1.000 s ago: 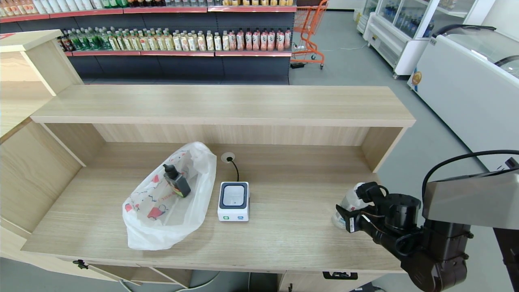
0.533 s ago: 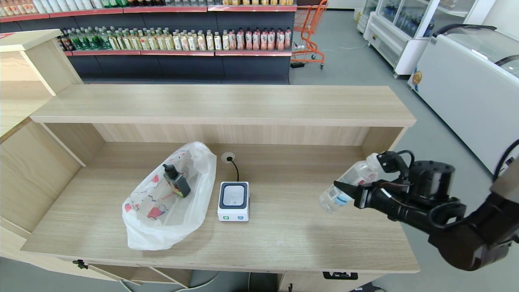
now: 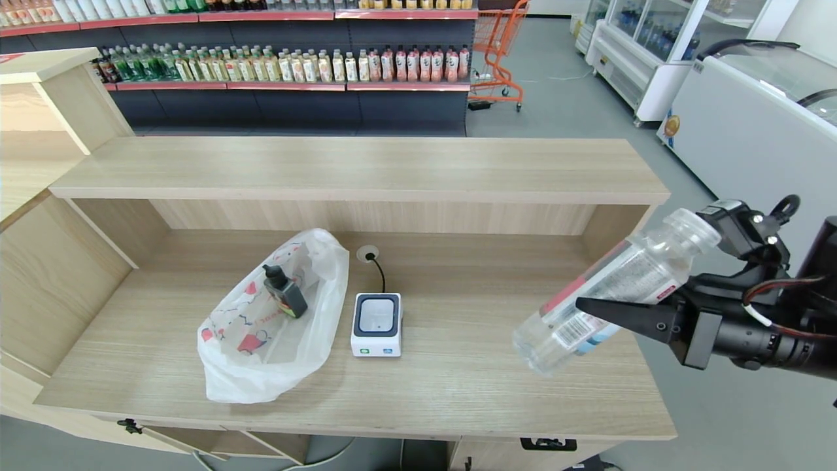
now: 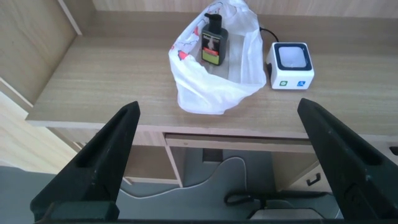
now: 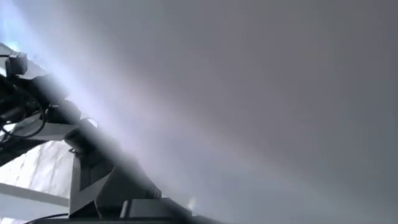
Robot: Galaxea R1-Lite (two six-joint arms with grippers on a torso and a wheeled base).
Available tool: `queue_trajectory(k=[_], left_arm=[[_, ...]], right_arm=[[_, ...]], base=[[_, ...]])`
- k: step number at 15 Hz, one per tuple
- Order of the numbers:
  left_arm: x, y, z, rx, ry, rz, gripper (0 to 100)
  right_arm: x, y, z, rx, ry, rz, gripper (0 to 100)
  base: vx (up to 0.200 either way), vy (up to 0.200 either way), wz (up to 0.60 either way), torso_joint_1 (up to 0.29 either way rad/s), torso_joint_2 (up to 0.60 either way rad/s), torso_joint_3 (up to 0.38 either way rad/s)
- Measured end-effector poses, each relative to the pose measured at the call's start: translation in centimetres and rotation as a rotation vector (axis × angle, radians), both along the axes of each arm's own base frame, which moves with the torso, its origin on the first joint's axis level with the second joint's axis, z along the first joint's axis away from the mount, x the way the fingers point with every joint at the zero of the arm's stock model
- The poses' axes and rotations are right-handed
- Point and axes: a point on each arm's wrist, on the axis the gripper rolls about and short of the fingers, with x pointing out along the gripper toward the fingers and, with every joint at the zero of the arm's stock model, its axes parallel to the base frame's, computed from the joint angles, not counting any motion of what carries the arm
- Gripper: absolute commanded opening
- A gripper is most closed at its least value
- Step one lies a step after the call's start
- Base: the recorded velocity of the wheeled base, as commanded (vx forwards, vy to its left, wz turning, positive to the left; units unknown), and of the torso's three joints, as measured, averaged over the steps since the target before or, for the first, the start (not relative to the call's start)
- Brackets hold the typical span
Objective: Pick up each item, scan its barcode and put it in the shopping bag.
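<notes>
- In the head view, our right gripper point(image 3: 647, 278) is clamped on a clear plastic bottle point(image 3: 608, 294). One dark finger crosses the near side of the bottle's label and the other sits behind it, near the neck.
- The bottle is tilted over the right end of the counter point(image 3: 458, 379), with the cap end up and to the right and the base lower and to the left.
- The scanner point(image 3: 376, 324) sits mid-counter, well apart from the bottle on its left. The shopping bag point(image 3: 255, 366) lies just left of the scanner, with a dark pump bottle point(image 3: 284, 291) inside.
- In the left wrist view, our left gripper point(image 4: 217, 168) hangs off the counter's near edge. Its fingers are wide apart with nothing between them, and the bag and scanner lie beyond.
- In the right wrist view, a pale grey blur sits close to the camera, and we cannot tell what it is.
</notes>
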Motion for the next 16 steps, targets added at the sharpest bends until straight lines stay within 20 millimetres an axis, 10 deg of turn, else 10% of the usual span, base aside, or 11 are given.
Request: queue_trajectory(k=[16], left_arm=[[0.0, 0.0, 0.0, 0.0, 0.0, -0.001, 100]], right_arm=[[-3.3, 3.6, -1.4, -0.06, -0.009, 0.314, 0]], base=[[0.0, 0.0, 0.0, 0.0, 0.0, 0.0]])
